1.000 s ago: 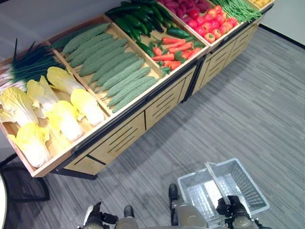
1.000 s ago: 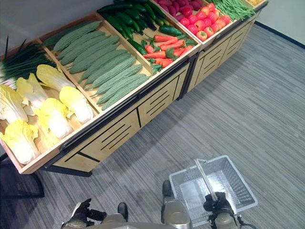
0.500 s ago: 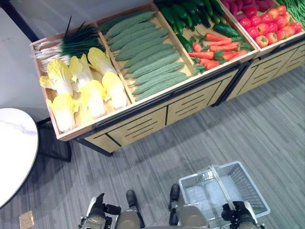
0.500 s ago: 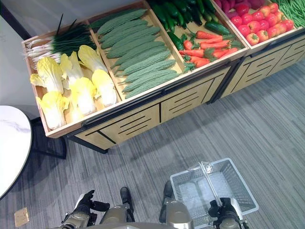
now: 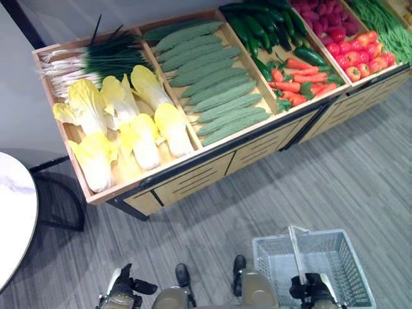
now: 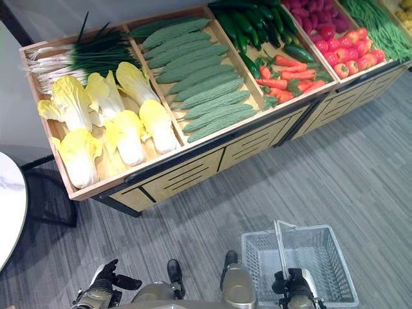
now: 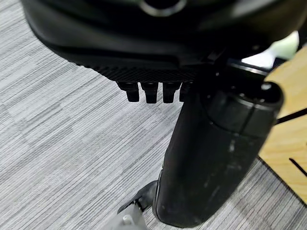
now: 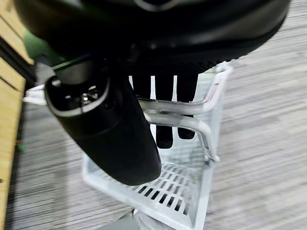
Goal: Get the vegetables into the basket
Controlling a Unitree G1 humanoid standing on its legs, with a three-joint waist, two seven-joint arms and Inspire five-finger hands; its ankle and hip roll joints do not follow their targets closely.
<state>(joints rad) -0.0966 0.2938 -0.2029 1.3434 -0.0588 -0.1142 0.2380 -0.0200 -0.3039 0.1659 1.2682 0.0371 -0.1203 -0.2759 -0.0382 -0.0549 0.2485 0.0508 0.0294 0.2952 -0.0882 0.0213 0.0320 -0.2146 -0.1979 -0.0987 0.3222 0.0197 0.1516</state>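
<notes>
A white mesh basket point(image 5: 322, 234) hangs low at my right with nothing in it. My right hand point(image 5: 308, 287) is shut on its metal handle point(image 8: 178, 107), fingers point(image 8: 164, 129) curled over the bars. My left hand point(image 5: 125, 293) hangs low at my left, fingers relaxed, holding nothing. Ahead stands a wooden stall point(image 5: 193, 180) with vegetables in bins: pale yellow cabbages point(image 5: 132, 125), bumpy green gourds point(image 5: 212, 84), spring onions point(image 5: 90, 61), dark cucumbers point(image 5: 254, 26), carrots point(image 5: 299, 80) and red apples point(image 5: 360, 51). Both hands are well short of the stall.
Green beans point(image 5: 386, 26) and purple vegetables point(image 5: 322, 13) fill the far right bins. A round white table point(image 5: 9, 219) stands at the left, with a dark frame point(image 5: 61, 206) beside the stall's end. Grey carpet point(image 5: 225, 225) lies between me and the stall.
The camera has swung, so the whole stall and the white table sit differently in the picture. The basket stays in my right hand; my left hand still hangs idle.
</notes>
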